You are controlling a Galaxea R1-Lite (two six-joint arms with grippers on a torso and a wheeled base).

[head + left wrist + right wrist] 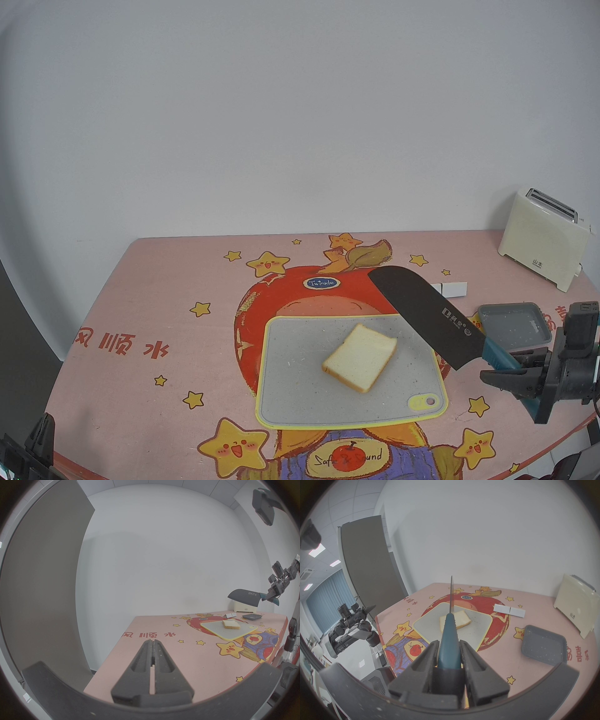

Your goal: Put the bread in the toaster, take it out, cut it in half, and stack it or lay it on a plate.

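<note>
A whole slice of bread (360, 357) (458, 619) (231, 624) lies on the grey cutting board (294, 387) (478, 627) with a yellow rim. My right gripper (507, 373) (449, 655) is shut on the teal handle of a knife (431, 315) (451, 594), held in the air to the right of the board, its dark blade pointing up and left over the board's right edge. The cream toaster (547, 238) (576, 605) stands at the far right. A grey square plate (515, 325) (543, 645) lies near it. My left gripper (152, 667) is shut, empty, at the table's near left corner.
A small white card (451, 289) (508, 610) lies behind the plate. The pink printed table (156, 312) has bare room to the left of the board. A grey panel (40, 583) stands off the table's left side.
</note>
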